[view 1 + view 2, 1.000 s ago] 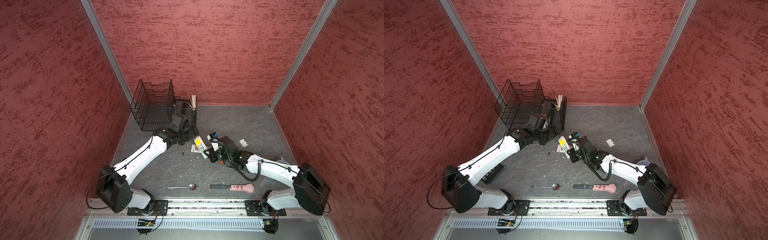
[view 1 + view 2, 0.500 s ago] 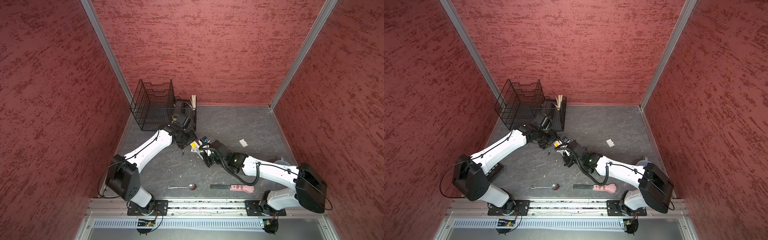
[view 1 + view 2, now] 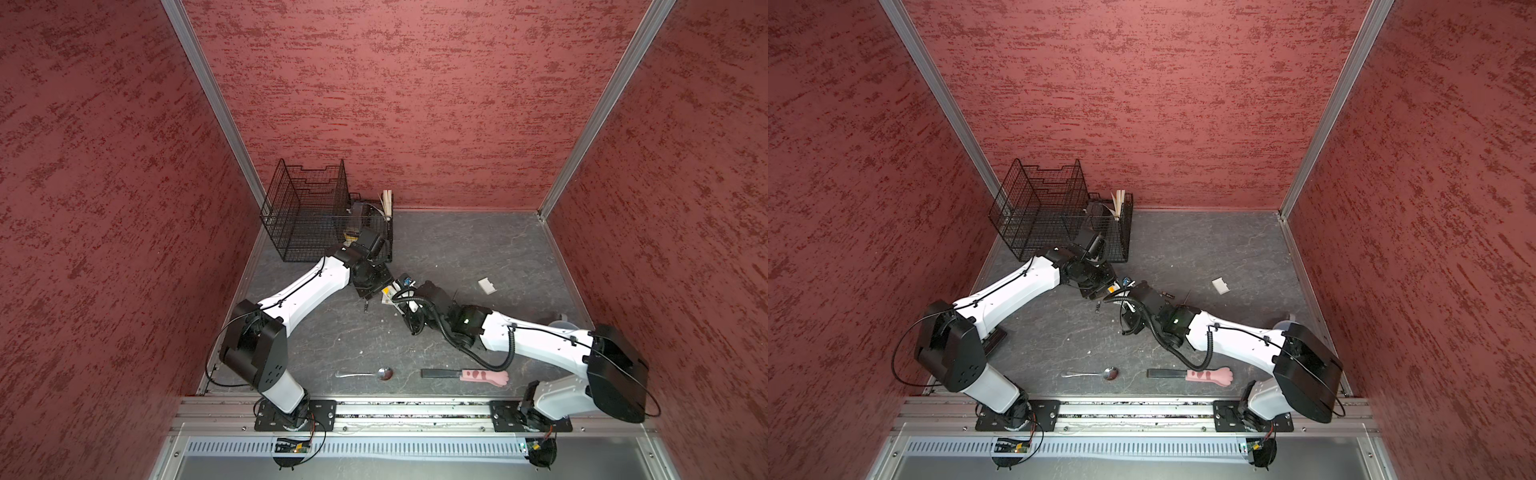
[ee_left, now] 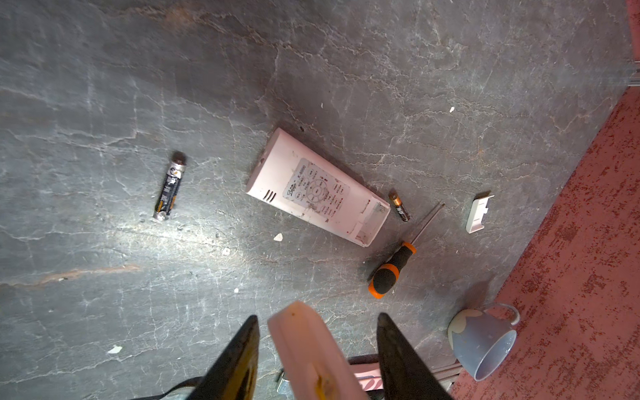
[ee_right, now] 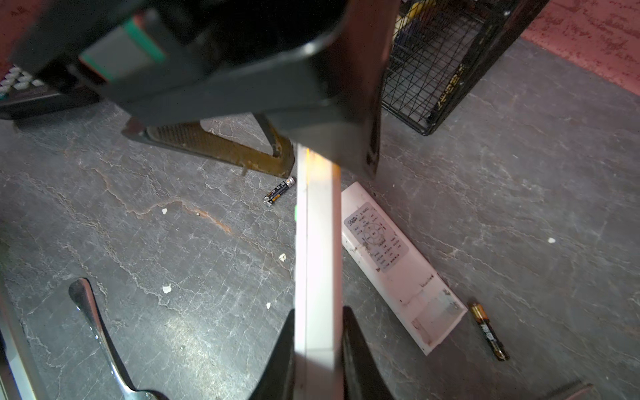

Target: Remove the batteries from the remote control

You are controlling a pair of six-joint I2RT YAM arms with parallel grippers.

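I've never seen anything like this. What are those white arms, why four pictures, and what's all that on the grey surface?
Two robot arms with pincer grippers work over a grey table. Two pictures look down from overhead; the other two come from a camera on each wrist. The right gripper is clamped on a white remote, in mid-air; the left gripper straddles its other end, jaws apart. Below lie a second remote, one loose battery, another battery, a screwdriver, a white cover and a mug.

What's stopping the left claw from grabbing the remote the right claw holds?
Nothing visible. The left gripper straddles the free end of the held remote with open jaws, small gaps between. The right gripper holds the other end.
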